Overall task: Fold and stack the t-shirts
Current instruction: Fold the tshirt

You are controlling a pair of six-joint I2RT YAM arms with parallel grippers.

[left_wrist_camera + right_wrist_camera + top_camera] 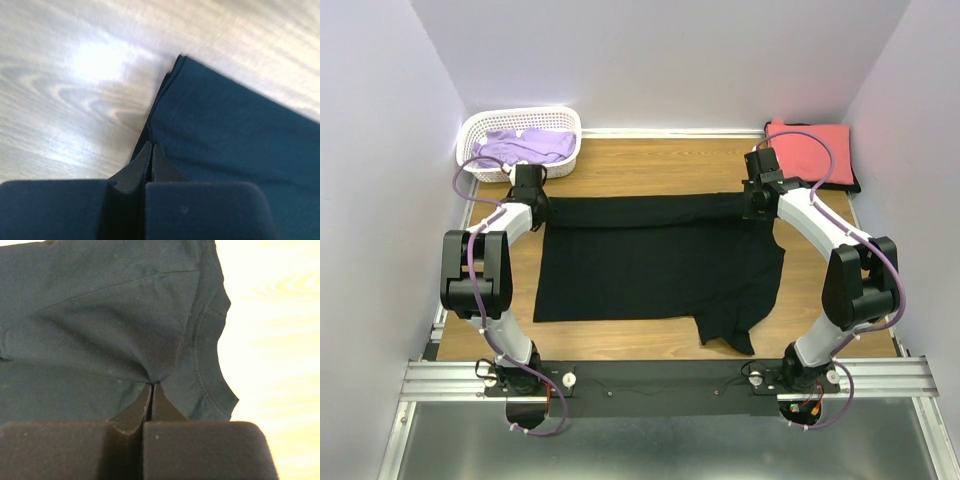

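The black t-shirt (650, 265) lies spread across the middle of the table (620, 165). The left claw (534, 208) and right claw (755, 207) are each clamped tight on a far corner, stretching that edge straight, probably so it folds over evenly.

Left tool (530, 192) and right tool (757, 198) both pinched shut, stretched forward, wide apart, tilted downward

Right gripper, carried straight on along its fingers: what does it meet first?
The black t-shirt: the right gripper is shut on a pucker of it. Directly behind the cloth is probably the table, though depth is unclear.
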